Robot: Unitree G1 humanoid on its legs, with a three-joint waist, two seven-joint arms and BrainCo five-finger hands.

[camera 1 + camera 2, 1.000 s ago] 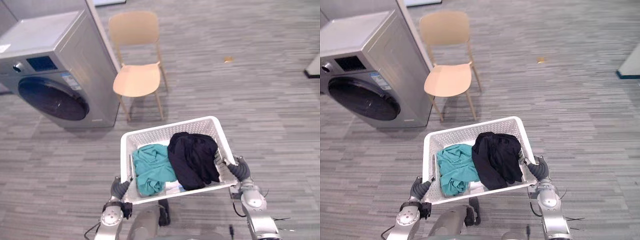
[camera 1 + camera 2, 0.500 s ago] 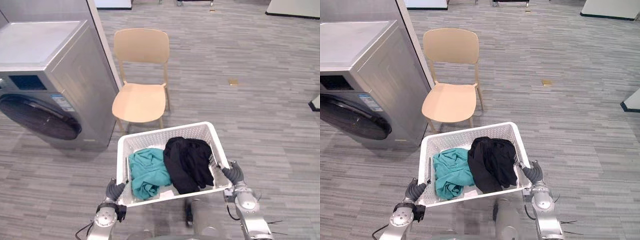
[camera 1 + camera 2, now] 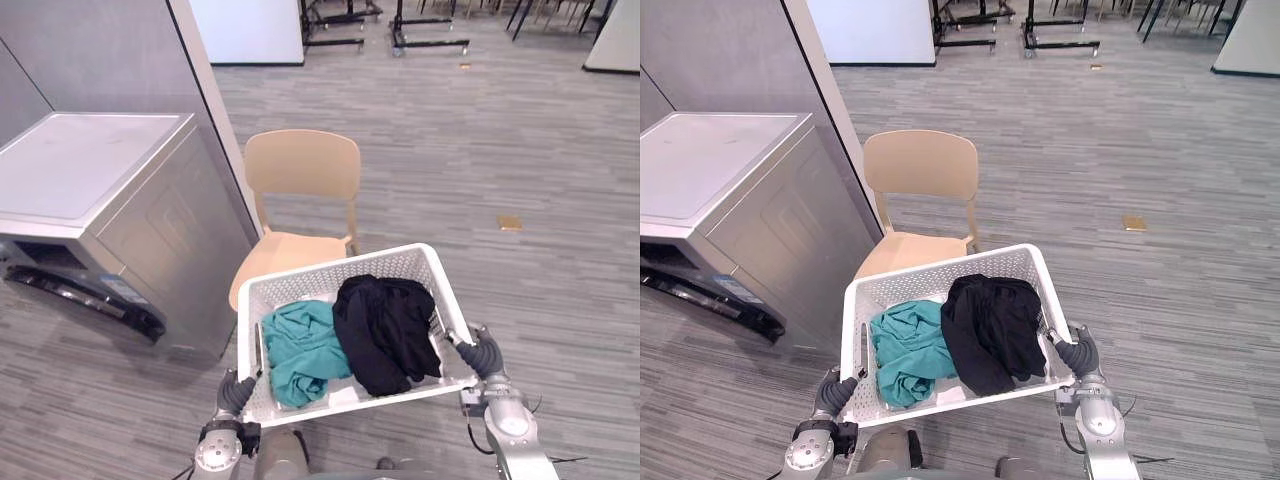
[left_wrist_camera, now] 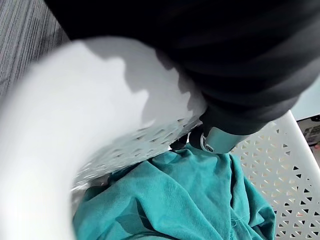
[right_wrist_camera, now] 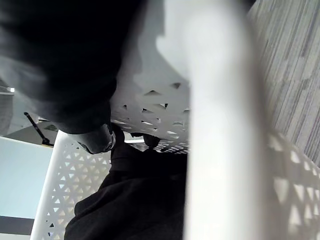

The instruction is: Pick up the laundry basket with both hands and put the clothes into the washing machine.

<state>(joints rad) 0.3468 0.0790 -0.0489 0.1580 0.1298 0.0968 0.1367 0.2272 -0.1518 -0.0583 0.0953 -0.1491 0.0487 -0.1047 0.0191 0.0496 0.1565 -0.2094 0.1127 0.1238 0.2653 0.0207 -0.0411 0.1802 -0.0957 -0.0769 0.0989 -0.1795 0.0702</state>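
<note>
Basket (image 3: 330, 281) nears 1 chair (image 3: 303, 165); 2 garments (image 3: 300, 345) (image 3: 385, 325) inside.

We take this for a big lab or test hall with a mock laundry corner, not a home. A silver-grey washing machine (image 3: 110, 230) stands alone against a grey partition wall (image 3: 120, 60), with a beige chair (image 3: 300, 190) beside it. The grey plank floor (image 3: 540, 130) runs far back to black wheeled stand bases (image 3: 430, 35) and a white wall (image 3: 245, 30).
</note>
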